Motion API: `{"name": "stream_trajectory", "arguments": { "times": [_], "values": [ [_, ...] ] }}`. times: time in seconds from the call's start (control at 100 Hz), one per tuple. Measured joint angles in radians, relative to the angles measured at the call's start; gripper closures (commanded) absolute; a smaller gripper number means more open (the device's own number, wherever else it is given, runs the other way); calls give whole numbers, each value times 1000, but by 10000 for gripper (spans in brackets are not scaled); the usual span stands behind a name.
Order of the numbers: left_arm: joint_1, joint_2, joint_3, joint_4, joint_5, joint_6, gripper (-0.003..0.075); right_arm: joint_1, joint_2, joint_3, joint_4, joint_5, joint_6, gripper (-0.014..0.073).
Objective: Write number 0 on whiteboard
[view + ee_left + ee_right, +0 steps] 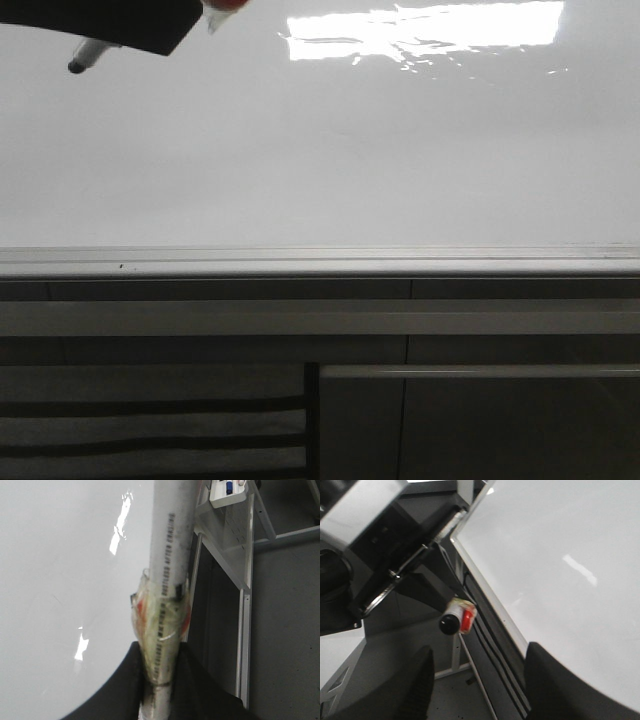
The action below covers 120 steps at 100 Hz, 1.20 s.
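**Marker poised, board blank**

The left gripper [159,680] pinches the marker [167,555] above the whiteboard [320,170]. No 0 shows yet. The right gripper [477,690] is spread, empty. Next, I judge: press the tip down.

Glossy white whiteboard [330,150], bright glare patch near top, silver-grey aluminium frame edge. Blank white surface, no black line visible. White marker [170,545] with black lettering along barrel, dark tip; yellowish clear tape with red patches wrapped round it. Black left gripper [160,680] fingers. Black right gripper [477,680] fingers. Dark grey panels [150,420] below, pale stripes alternating with black.
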Motion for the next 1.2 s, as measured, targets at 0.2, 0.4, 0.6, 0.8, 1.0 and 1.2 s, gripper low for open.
{"name": "stream_trajectory", "arguments": {
  "times": [0.2,0.4,0.6,0.8,1.0,1.2],
  "values": [
    [-2,0,0,2,4,0,740,221,102,-19,-201,-104,84,246],
    [-2,0,0,2,45,0,739,334,190,-19,-267,-245,148,246],
    [-2,0,0,2,54,2,739,339,249,-19,-259,-271,157,246],
    [-2,0,0,2,54,2,739,339,271,-19,-216,-273,161,308],
    [-2,0,0,2,56,2,739,339,271,-19,-202,-273,161,340],
    [-4,0,0,2,56,2,739,339,282,-19,-175,-273,161,340]
  ]
}}
